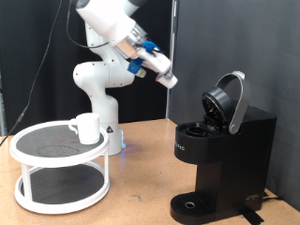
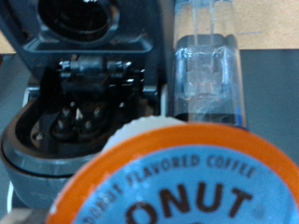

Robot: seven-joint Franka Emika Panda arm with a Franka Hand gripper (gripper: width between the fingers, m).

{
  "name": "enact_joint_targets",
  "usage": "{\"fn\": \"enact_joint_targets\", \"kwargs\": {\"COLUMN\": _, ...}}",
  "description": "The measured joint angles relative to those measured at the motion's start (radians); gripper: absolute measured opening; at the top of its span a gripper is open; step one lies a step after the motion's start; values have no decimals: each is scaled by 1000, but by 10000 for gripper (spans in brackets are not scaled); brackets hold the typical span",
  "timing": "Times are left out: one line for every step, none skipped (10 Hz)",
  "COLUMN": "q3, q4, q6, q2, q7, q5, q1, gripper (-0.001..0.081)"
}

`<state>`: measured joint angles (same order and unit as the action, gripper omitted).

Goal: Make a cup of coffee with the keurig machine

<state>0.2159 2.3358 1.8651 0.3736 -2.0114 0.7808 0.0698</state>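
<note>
- The gripper [image 1: 169,80] is raised to the exterior view's left of the keurig machine [image 1: 223,159], whose lid stands open.
- It is grasping a coffee pod [image 2: 182,182], cut off in the wrist view.
- The cup [image 1: 86,127] stands on a white round shelf [image 1: 56,155], well apart.

The arm's gripper [image 1: 170,81] hangs in the air, up and to the exterior view's left of the keurig [image 1: 223,155], whose lid stands open. The cup [image 1: 86,127] sits on a white two-tier stand [image 1: 58,169] on the desk [image 1: 141,192]
</note>
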Motion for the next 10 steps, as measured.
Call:
{"fn": "enact_joint_targets", "kwargs": {"q3": -21, "q4": -14, "q6": 22, "q2": -17, "q7": -16, "q5": 14, "q1": 9, "gripper": 397}}
{"fn": "enact_joint_targets", "kwargs": {"q3": -39, "q4": -30, "q6": 42, "q2": -34, "q7": -29, "q5": 24, "q1": 17, "gripper": 397}}
{"fn": "enact_joint_targets", "kwargs": {"q3": -52, "q4": -46, "q6": 54, "q2": -51, "q7": -34, "q5": 36, "q1": 21, "gripper": 397}}
{"fn": "enact_joint_targets", "kwargs": {"q3": -63, "q4": -59, "q6": 70, "q2": -66, "q7": -35, "q5": 46, "q1": 22, "gripper": 397}}
{"fn": "enact_joint_targets", "kwargs": {"q3": -71, "q4": -69, "q6": 74, "q2": -76, "q7": -35, "q5": 52, "q1": 23, "gripper": 397}}
{"fn": "enact_joint_targets", "kwargs": {"q3": -73, "q4": -78, "q6": 74, "q2": -85, "q7": -35, "q5": 53, "q1": 23, "gripper": 397}}
{"fn": "enact_joint_targets", "kwargs": {"q3": -73, "q4": -76, "q6": 74, "q2": -85, "q7": -34, "q5": 53, "q1": 22, "gripper": 397}}
{"fn": "enact_joint_targets", "kwargs": {"q3": -73, "q4": -73, "q6": 74, "q2": -86, "q7": -34, "q5": 52, "q1": 22, "gripper": 397}}
{"fn": "enact_joint_targets", "kwargs": {"q3": -76, "q4": -68, "q6": 88, "q2": -92, "q7": -35, "q5": 42, "q1": 22, "gripper": 397}}
{"fn": "enact_joint_targets", "kwargs": {"q3": -83, "q4": -62, "q6": 111, "q2": -104, "q7": -35, "q5": 26, "q1": 22, "gripper": 397}}
